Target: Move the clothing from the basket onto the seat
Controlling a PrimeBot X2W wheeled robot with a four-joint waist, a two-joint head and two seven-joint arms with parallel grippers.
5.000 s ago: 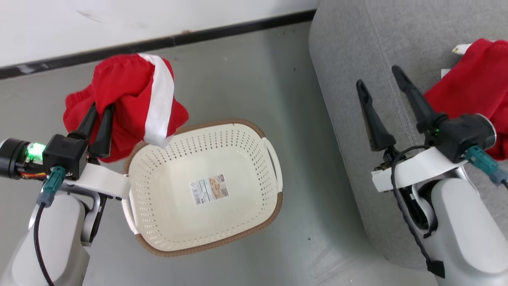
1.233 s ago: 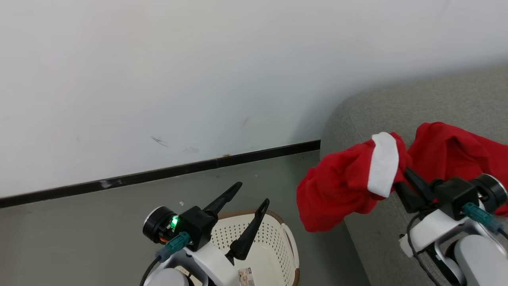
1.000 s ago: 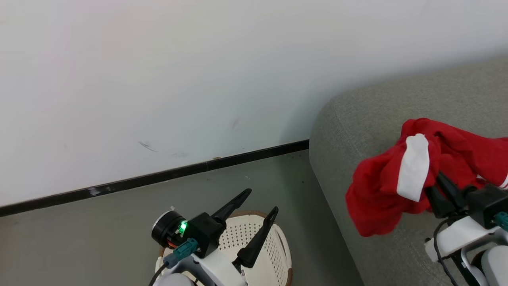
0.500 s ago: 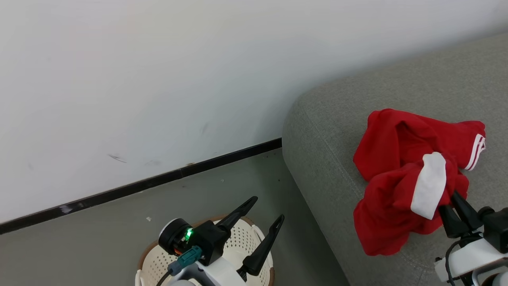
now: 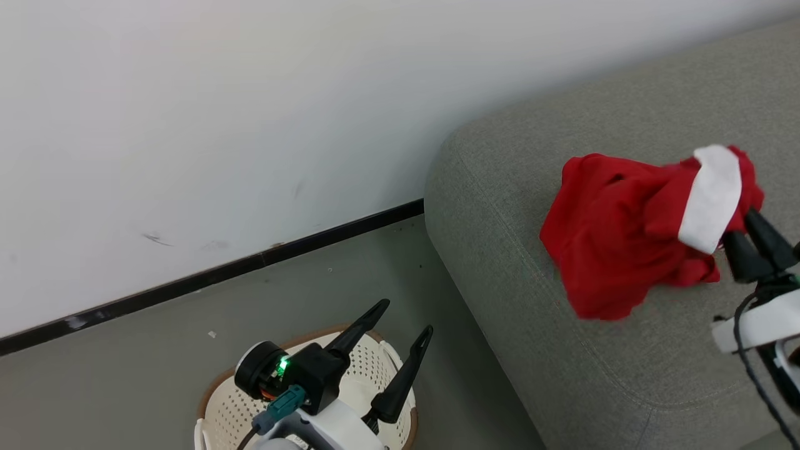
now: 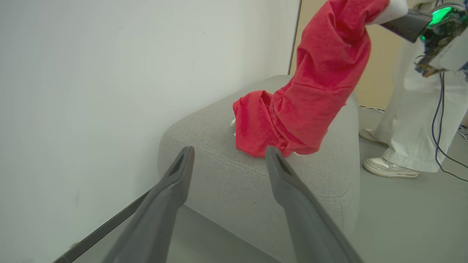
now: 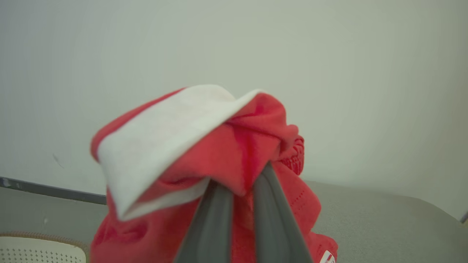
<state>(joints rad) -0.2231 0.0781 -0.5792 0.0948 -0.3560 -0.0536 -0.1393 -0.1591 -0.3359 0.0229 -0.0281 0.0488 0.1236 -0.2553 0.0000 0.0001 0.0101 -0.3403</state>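
One big grey seat (image 5: pixel 562 375) fills the right of the frame, and over it hangs the clothing (image 5: pixel 615 250): a red garment dangling from the right gripper (image 5: pixel 739 225), fingers pinched tight by its white band, another bunched on the cushion beneath. Placing step, I'd say; next, lower and let go. The basket (image 5: pixel 222 406) sits bottom left; left gripper (image 5: pixel 405 315) above it, spread wide, empty.

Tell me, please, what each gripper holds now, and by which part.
The right gripper is shut on a red garment, pinching bunched fabric beside its white band; the garment hangs over the seat. The left gripper is open and holds nothing.
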